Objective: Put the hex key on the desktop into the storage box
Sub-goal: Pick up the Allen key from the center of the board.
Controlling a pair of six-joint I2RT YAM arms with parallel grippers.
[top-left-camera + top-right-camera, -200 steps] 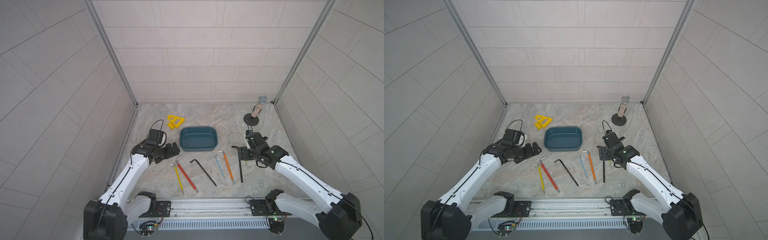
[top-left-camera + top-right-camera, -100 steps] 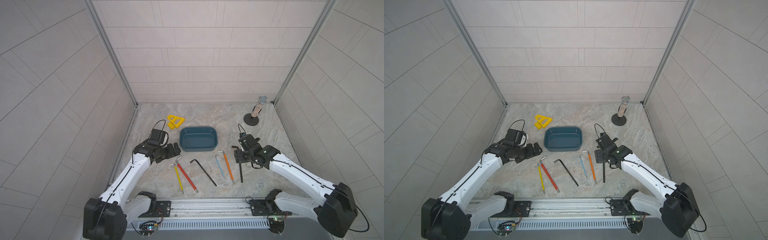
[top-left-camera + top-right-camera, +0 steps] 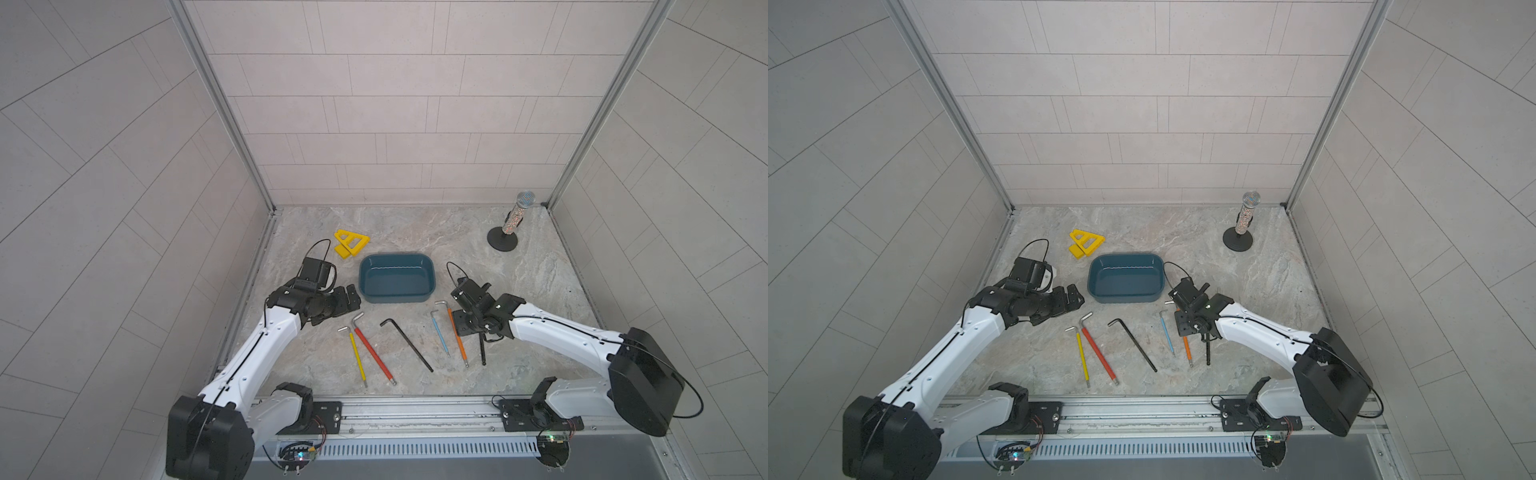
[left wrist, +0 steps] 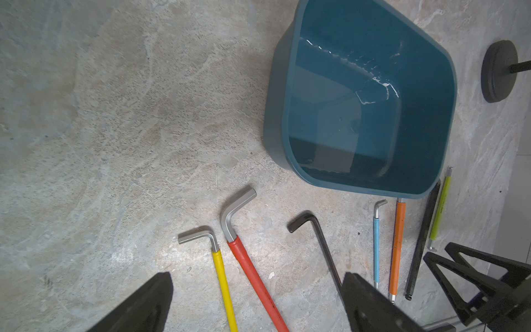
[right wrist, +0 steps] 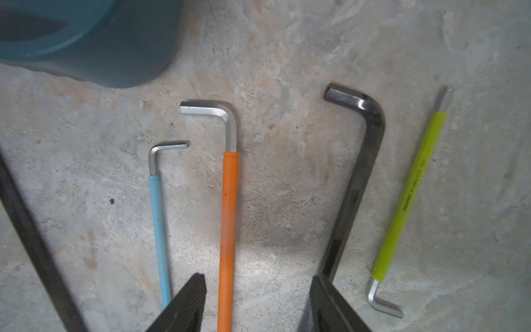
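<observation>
Since a second ago, the right gripper (image 5: 257, 280) has slid away from the desktop's (image 3: 540, 282) right edge toward the storage box (image 3: 395, 297), and its jaws have narrowed. They are still parted and grasp nothing. In the wrist view they straddle the orange hex key (image 5: 228, 218), which lies flat on the desktop just beside one finger, its bent end pointing toward the box. I judge this to be the closing step of the first pick.

Just beside it on the box side lies the thin blue hex key (image 5: 157, 218). On the other side is a black hex key (image 5: 359, 184), whose shaft runs under the far finger, and beyond that a lime-green hex key (image 5: 408, 201). The box sits empty near the desktop's middle, close behind the keys' bent ends. Nearer the left edge, the left gripper (image 4: 257, 276) hangs spread wide and empty above the red hex key (image 3: 372, 353) and yellow hex key (image 3: 357, 357).

My worry is that far finger. If it comes down on the black shaft, it may drag that key inward or pinch both keys together, leaving a skewed grip. The orange sleeve also looks smooth and round, so it could roll out as the jaws meet. A key that long could catch the box rim unless I align it with the box's long side.
</observation>
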